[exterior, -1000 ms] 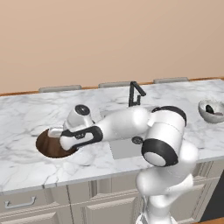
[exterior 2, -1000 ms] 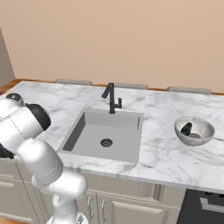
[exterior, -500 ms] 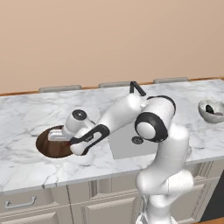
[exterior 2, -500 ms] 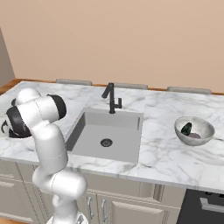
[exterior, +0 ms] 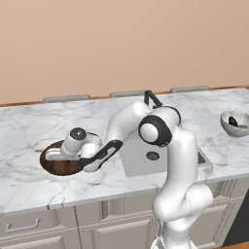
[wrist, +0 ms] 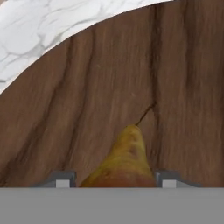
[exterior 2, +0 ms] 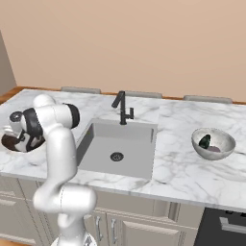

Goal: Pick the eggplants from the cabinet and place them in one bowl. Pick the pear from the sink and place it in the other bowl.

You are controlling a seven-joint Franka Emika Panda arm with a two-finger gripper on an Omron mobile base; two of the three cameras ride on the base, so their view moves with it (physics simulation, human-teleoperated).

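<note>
A white marble counter (exterior: 29,131) runs under a plain tan wall, with pale cabinet fronts below and a square grey sink (exterior 2: 117,144) sunk into its middle; a dark faucet (exterior 2: 122,106) stands at the sink's back edge. The white arm reaches from the base across to the left end of the counter, where a dark wooden bowl (exterior: 56,165) sits on the marble. The gripper (exterior: 52,155) is low over that bowl, pointing down into it. In the hand view the brown grained inside of the wooden bowl (wrist: 87,100) takes up most of the frame, with a strip of marble at the upper left, and a yellow-brown pear (wrist: 124,164) sits squarely between the two fingertips (wrist: 59,179), its thin stem pointing away from the hand. The jaws stand narrowly on either side of the pear, gripping it; whether the fruit touches the bowl's floor cannot be told. Well apart, at the right end of the counter, a grey bowl (exterior 2: 226,149) holds dark eggplants (exterior 2: 205,141); in the left base view the same grey bowl (exterior: 228,127) shows a dark shape inside. The sink basin shows its round drain (exterior 2: 116,156).
</note>
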